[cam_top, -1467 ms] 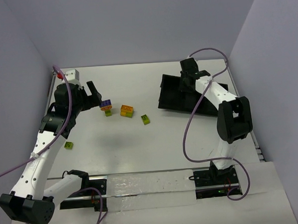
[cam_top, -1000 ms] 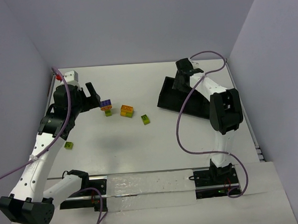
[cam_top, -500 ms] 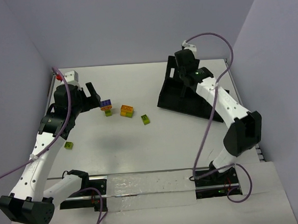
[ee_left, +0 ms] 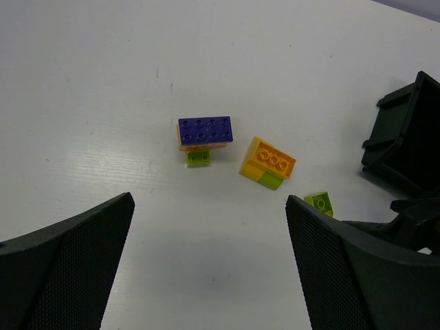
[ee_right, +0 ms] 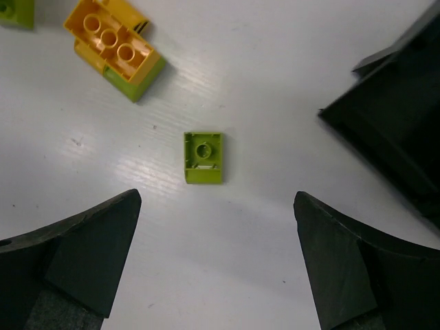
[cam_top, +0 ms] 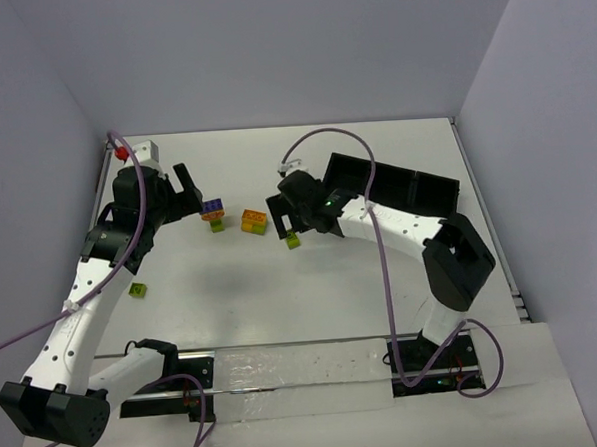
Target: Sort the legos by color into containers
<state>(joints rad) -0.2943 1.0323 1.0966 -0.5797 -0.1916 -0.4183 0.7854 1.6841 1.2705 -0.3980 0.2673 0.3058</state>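
A lime green lego [ee_right: 203, 157] lies loose, centred between the spread right jaws.

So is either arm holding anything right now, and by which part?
Nothing is held. The left gripper and right gripper are both open and empty; a green brick lies loose on the table under the right one.

White arms [cam_top: 73, 315] w/ black joints, purple cables [cam_top: 385, 279], black gripper fingers [ee_left: 69, 261] w/ meshed pads.
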